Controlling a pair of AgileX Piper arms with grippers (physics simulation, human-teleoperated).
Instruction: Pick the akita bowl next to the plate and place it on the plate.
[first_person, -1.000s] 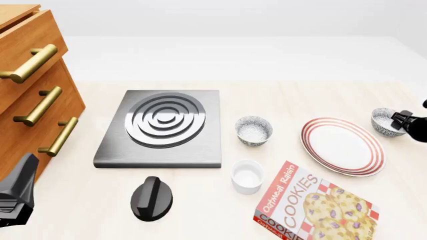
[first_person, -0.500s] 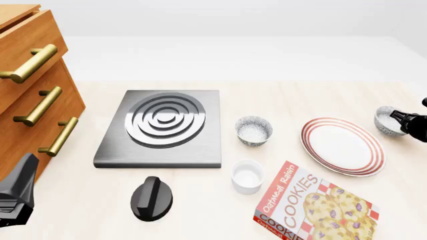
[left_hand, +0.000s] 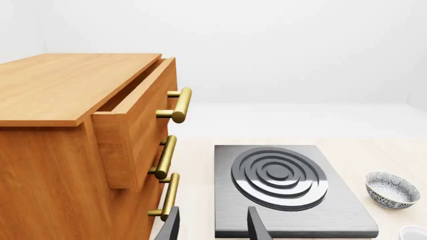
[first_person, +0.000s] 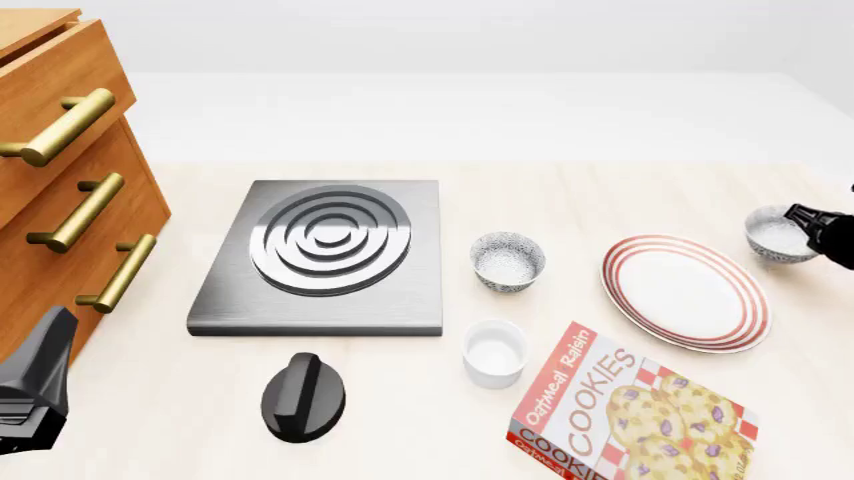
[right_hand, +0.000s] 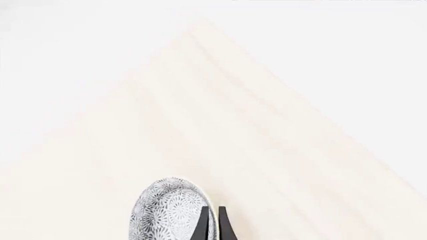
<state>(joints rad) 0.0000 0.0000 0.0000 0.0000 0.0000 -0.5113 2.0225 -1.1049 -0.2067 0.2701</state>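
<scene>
A pale wooden desk (first_person: 400, 420) seen from above and behind the robot's two arms. At the far right edge, the right claw (first_person: 805, 222) pinches the rim of the akita bowl (first_person: 777, 233), a small speckled grey bowl with a white inside. In the right wrist view the two dark fingers (right_hand: 203, 225) are nearly together with the bowl's thin wall between them, and the bowl appears tilted on its side with only bare desk beyond it, which suggests it is lifted. The bowl sits just beyond the right rim of the plate (first_person: 627, 290), a wide white plate with red rings, and is not over it.

A second, look-alike speckled bowl (first_person: 507, 261) stands left of the plate, apart from it. Nearby are a plain white ramekin (first_person: 494, 352), a cookie box (first_person: 627, 410), a black stove knob (first_person: 304, 397), a metal burner plate (first_person: 320, 255) and a wooden drawer cabinet (first_person: 67, 190).

The left claw (left_hand: 212, 225) idles low beside the cabinet, fingers moderately apart and holding nothing.

Judged from this, the grasp is made. What remains is carrying the bowl over the plate, lowering it and letting go.
</scene>
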